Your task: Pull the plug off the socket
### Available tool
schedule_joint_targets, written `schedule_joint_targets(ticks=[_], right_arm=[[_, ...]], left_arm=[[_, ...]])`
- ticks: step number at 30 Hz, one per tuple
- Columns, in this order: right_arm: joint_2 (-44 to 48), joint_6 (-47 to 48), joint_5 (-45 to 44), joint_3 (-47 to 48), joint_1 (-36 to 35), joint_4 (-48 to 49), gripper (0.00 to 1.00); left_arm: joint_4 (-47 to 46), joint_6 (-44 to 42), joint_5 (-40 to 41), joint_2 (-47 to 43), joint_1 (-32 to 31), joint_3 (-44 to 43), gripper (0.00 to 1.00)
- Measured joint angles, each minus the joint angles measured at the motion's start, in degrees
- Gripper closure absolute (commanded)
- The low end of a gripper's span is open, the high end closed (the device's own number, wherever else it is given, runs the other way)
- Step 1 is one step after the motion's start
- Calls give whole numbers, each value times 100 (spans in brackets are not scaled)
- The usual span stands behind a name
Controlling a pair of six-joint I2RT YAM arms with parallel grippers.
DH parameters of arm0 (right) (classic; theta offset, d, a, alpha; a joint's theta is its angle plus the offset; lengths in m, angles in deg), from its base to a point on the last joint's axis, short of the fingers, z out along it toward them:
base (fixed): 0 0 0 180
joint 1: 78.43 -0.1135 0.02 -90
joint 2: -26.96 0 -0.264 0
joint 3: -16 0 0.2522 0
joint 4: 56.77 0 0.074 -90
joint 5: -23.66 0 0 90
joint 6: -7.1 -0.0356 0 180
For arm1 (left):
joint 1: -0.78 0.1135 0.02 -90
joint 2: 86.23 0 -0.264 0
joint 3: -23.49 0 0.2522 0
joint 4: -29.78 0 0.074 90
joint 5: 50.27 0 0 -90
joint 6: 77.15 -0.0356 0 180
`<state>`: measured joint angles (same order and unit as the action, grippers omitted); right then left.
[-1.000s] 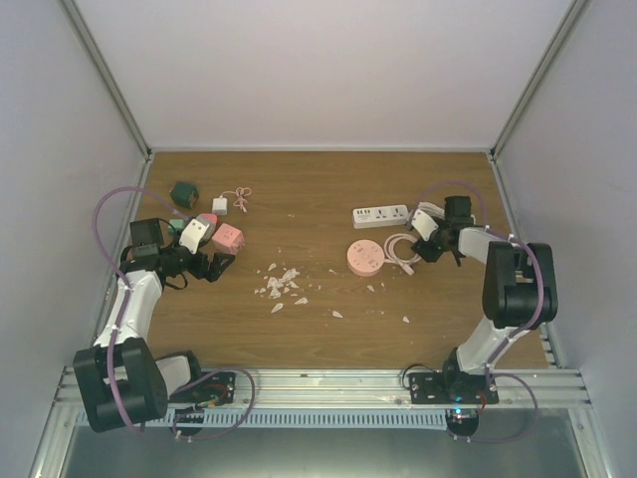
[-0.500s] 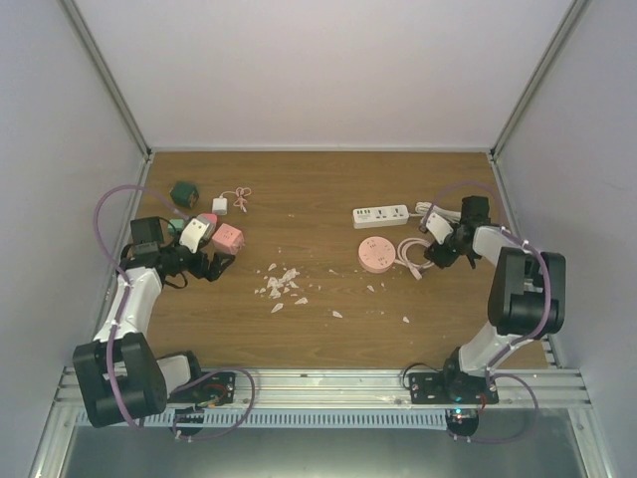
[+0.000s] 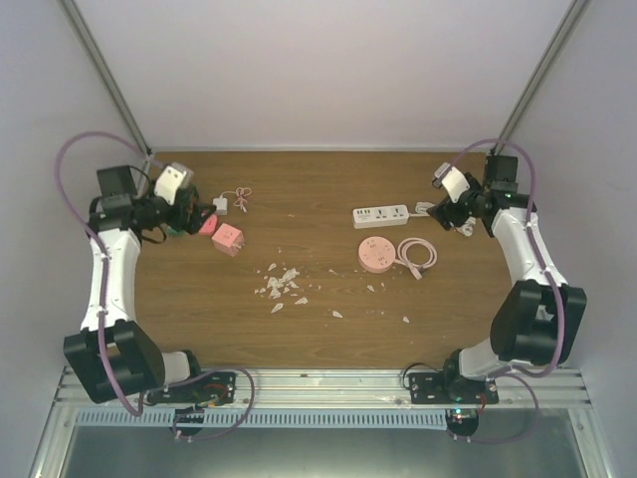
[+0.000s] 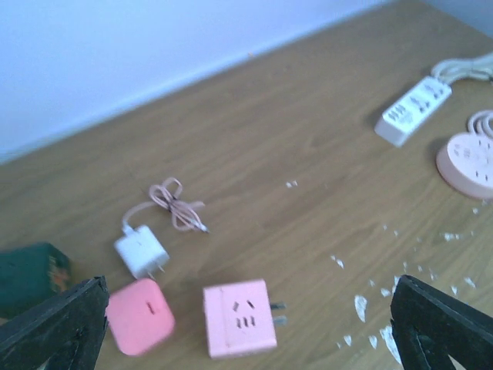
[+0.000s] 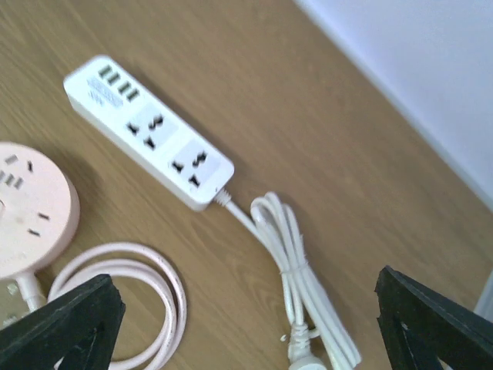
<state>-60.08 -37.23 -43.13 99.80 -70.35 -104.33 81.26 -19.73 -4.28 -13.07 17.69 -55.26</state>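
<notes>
a: any room on the left side?
b: little. the green blocks [image 4: 31, 274], white charger [image 4: 141, 250], pink rounded block [image 4: 139, 316] and pink cube adapter [image 4: 239, 318] sit close together.
a: the middle?
b: open wood, only white crumbs [image 3: 279, 282].
a: right side?
b: the white power strip [image 3: 381, 215], round pink socket [image 3: 374, 255], its coiled cable [image 3: 418, 253] and a bundled white cord [image 5: 286, 258] crowd it.

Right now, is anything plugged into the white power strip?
Empty: both sockets on the white power strip show bare slots in the right wrist view.

Two pink cubes [image 4: 239, 318] [image 4: 139, 316], two green cubes [image 4: 31, 277], one charger [image 4: 142, 250], two power strips [image 3: 381, 215] [image 3: 373, 256].
</notes>
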Motion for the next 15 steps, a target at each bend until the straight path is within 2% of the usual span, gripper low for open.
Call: schedule_joint_targets(ticks=[4, 8, 15], right_arm=[[354, -175, 236, 271, 13, -146, 1], [678, -415, 549, 466, 120, -168, 0], [1224, -1141, 1379, 476, 695, 122, 0]], left_arm=[[378, 140, -273, 321, 363, -1038, 1], [549, 407, -774, 518, 1045, -1631, 1], [540, 872, -1598, 680, 2098, -1690, 1]])
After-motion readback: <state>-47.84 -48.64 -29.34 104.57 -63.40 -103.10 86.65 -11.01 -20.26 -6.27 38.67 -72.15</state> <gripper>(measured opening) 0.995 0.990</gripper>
